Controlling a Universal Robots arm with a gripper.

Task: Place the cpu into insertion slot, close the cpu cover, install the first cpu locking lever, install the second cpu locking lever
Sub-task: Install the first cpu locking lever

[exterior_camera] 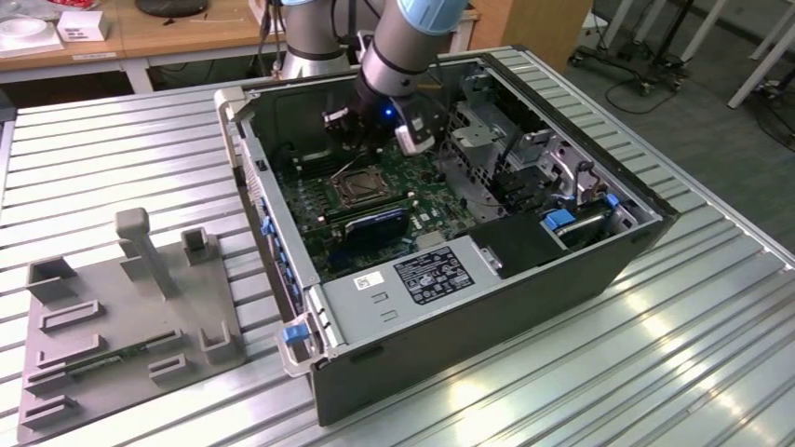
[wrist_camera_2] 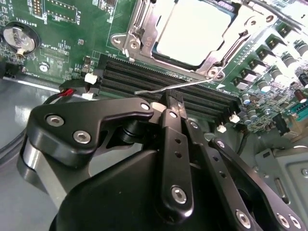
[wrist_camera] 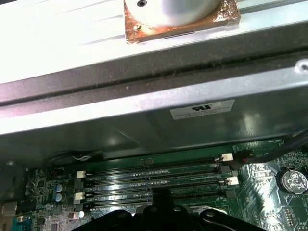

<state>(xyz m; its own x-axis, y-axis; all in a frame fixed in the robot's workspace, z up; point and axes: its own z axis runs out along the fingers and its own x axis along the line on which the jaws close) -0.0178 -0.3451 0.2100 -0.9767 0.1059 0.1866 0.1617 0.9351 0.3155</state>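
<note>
In the second wrist view the pale silver cpu [wrist_camera_2: 192, 29] lies in the insertion slot [wrist_camera_2: 126, 47], and the silvery cpu cover [wrist_camera_2: 240, 30] sits down around it as a frame. A thin metal locking lever [wrist_camera_2: 192, 84] sticks out sideways over the black memory slots [wrist_camera_2: 139, 77]. My gripper [wrist_camera_2: 174, 102] is shut, with its black fingertips right at this lever; I cannot tell whether they touch it. In the exterior view the gripper [exterior_camera: 352, 140] hangs inside the open computer case, just above the insertion slot [exterior_camera: 354, 183]. The first wrist view has the gripper [wrist_camera: 161, 199] over the memory slots [wrist_camera: 154, 175].
The case's metal walls [exterior_camera: 255, 158] surround the green motherboard [exterior_camera: 372, 214]. A drive cage and cables [exterior_camera: 534, 177] stand on the exterior view's right. A coin battery [wrist_camera_2: 19, 38] lies near the memory slots. A grey fixture [exterior_camera: 125, 307] rests on the slatted table on the exterior view's left.
</note>
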